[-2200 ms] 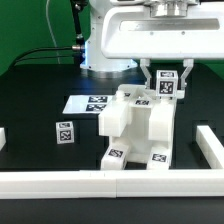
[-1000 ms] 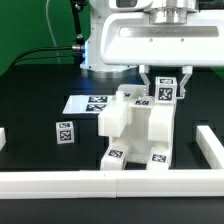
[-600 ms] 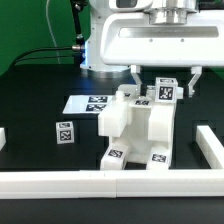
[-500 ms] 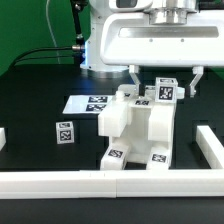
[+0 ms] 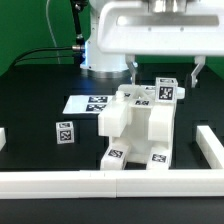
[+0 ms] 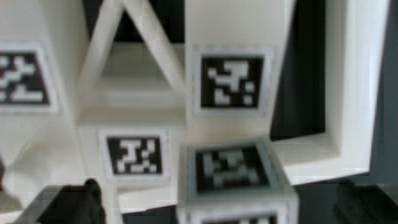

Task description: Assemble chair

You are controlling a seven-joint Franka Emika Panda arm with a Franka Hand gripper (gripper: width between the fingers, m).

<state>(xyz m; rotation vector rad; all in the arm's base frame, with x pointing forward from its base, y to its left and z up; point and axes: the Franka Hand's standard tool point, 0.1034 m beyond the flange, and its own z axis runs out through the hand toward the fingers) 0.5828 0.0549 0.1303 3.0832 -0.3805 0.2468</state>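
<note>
Exterior view | we see the tool point(image 5: 165, 70) spread wide, gripping nothing, just above the chair point(image 5: 140, 125) | chair stands on the bench point(image 5: 35, 95) by the near rail point(image 5: 100, 183), marker board point(image 5: 85, 103) close

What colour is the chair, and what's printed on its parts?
White chair, with black-and-white square tags on its parts; shows best in the exterior view.
</note>
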